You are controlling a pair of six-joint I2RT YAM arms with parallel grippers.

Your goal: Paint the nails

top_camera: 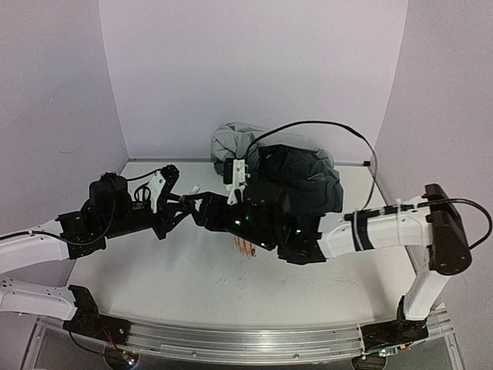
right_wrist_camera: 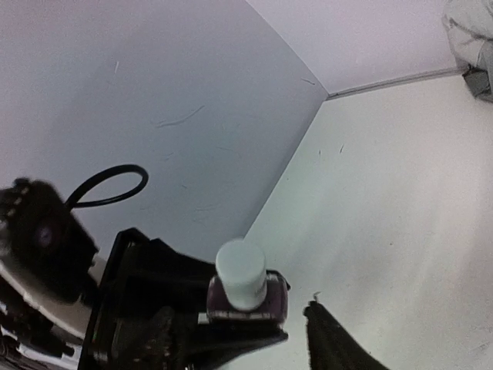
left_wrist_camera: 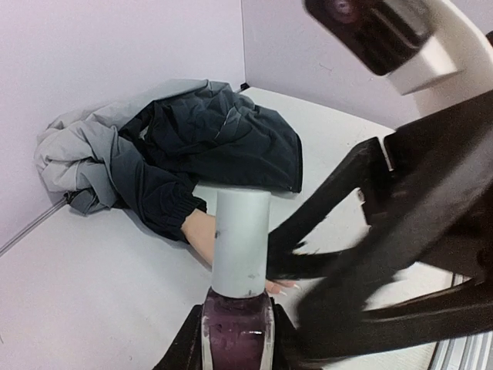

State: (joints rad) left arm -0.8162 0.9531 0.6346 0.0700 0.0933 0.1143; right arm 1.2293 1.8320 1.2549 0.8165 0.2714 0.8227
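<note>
A dark purple polish bottle with a pale cap stands upright in my left gripper, which is shut on its glass body. My right gripper hangs open around the cap, and its right finger is clear of the cap. From the left wrist the right fingers show as a dark blur just right of the cap. Behind the bottle the mannequin hand lies on the table, poking out of a dark sleeve. Its pale nails peek out beside the bottle. From above, the hand shows under the right wrist.
A crumpled grey and dark jacket lies at the back of the white table, against the back wall. Side walls close in the table left and right. A black cable loops over the right arm.
</note>
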